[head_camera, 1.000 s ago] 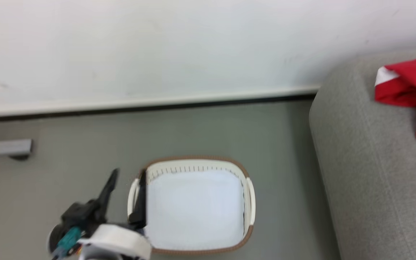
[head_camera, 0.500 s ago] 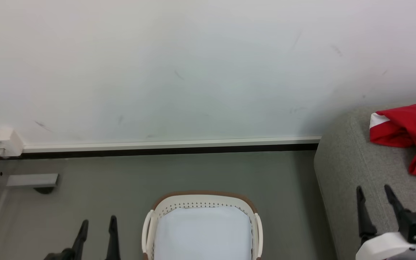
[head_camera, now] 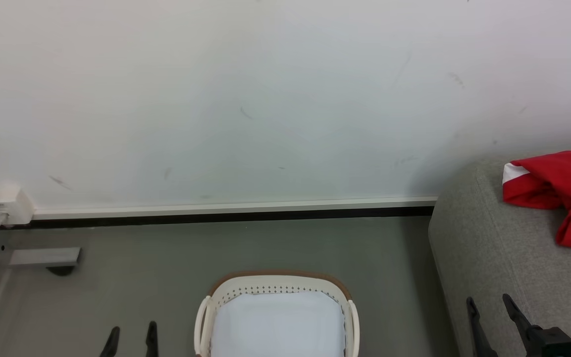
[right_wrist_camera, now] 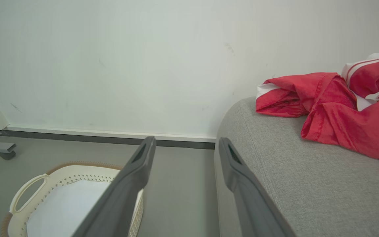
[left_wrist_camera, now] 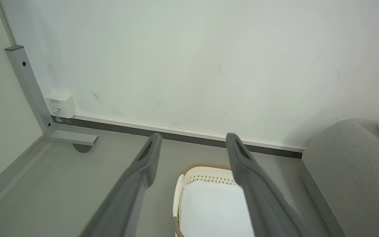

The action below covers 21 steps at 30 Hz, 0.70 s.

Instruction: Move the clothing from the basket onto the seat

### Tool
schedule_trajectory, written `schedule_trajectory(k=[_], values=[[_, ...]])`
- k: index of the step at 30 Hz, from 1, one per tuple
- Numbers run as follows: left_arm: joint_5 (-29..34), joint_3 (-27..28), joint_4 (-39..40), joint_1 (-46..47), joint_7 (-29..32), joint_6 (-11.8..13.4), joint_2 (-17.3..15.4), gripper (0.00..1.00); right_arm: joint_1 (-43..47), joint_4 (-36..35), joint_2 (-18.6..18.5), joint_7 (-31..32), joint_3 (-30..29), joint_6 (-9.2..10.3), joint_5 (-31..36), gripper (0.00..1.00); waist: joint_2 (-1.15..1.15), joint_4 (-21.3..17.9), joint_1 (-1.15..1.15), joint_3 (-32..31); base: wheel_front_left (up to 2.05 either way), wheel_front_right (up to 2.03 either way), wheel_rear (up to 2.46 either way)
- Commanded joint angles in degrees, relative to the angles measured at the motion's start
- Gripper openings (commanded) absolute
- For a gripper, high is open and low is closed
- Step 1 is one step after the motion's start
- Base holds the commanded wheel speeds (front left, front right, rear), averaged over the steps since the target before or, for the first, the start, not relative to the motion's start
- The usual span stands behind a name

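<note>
Clothing (head_camera: 558, 198) is lying bunched on the seat (head_camera: 484, 258), close to the wall (head_camera: 265, 99) and near the seat's rounded end. Its red folds are draping over one another, and a white panel is showing at the end that faces the basket (head_camera: 275, 285). In the right wrist view, white striped trim is peeking out at the far side of the heap.

The basket is sitting on the floor (head_camera: 166, 267) to the left of the seat, apart from it, with a strip of floor lying between them. A white sheet (head_camera: 278, 325) is lying flat inside it.

The left pincer (head_camera: 133, 329) is hovering over the floor just left of the basket, its fingers spread wide and gripping nothing. In the left wrist view the basket's far rim is showing between those fingers.

The right pincer (head_camera: 488, 299) is hanging by the seat's near left part, well apart from the clothing, its fingers also parted wide and empty. In the right wrist view one finger is crossing in front of the basket and the other in front of the seat's end.

A small white box (head_camera: 3, 203) is sitting on the wall above the skirting at the far left, and a grey metal foot (head_camera: 45, 258) is resting on the floor below it.
</note>
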State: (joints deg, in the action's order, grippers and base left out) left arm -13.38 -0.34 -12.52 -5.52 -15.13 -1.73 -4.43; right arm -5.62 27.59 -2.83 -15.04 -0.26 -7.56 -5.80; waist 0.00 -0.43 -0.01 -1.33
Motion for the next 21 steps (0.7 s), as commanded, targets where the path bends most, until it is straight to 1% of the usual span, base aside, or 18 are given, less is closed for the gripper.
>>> schedule_trajectory(k=[1,11,21], values=[[1.3,0.7,-0.4,-0.7,0.0,-0.7,0.3,1.0,0.8,-0.3,-0.1,-0.2,0.3,0.15,-0.4,1.0,0.0,-0.2,0.01,0.0,0.0,0.0,0.0],[2.5,2.4,-1.9,0.1,0.0,-2.8,1.2,1.0,0.8,-0.6,-0.1,-0.2,-0.1,0.15,-0.6,1.0,0.0,-0.1,0.01,-0.3,0.0,0.0,0.0],[2.8,3.1,-2.5,0.5,0.0,-3.7,1.4,1.0,0.9,0.0,-0.1,-0.2,0.4,0.15,-1.2,1.0,0.0,0.2,0.01,-0.4,0.0,0.0,0.0]])
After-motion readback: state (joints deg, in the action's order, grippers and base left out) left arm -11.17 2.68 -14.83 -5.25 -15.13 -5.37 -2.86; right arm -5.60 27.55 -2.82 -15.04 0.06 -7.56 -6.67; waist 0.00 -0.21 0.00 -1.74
